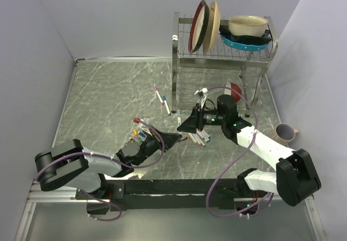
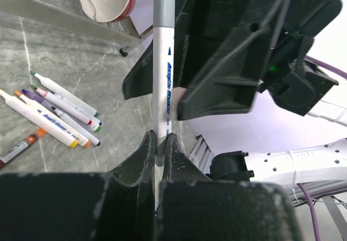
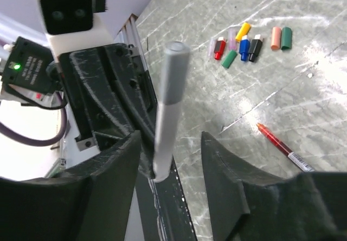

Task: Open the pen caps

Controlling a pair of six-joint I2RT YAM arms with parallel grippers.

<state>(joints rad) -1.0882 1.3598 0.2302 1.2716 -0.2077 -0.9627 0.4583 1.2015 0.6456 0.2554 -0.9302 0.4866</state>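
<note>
My left gripper [image 2: 160, 138] is shut on a white marker pen [image 2: 161, 78] and holds it above the table, also seen from above [image 1: 172, 139]. The pen's grey cap [image 3: 174, 73] is on its far end and points toward my right gripper [image 3: 171, 138]. That gripper is open, with a jaw on each side of the pen's capped end, not touching it; it also shows in the top view [image 1: 187, 124]. Several loose pen caps [image 3: 244, 46] in yellow, blue, black, red, green and pink lie on the table near my left arm [image 1: 140, 135].
A pile of white pens [image 2: 54, 111] [image 1: 198, 138] lies under the grippers. An uncapped red pen [image 3: 282, 146] lies apart. Two more pens [image 1: 162, 101] lie further back. A dish rack [image 1: 179, 62] with plates stands at the back right, with a mug [image 1: 284, 134] to the right.
</note>
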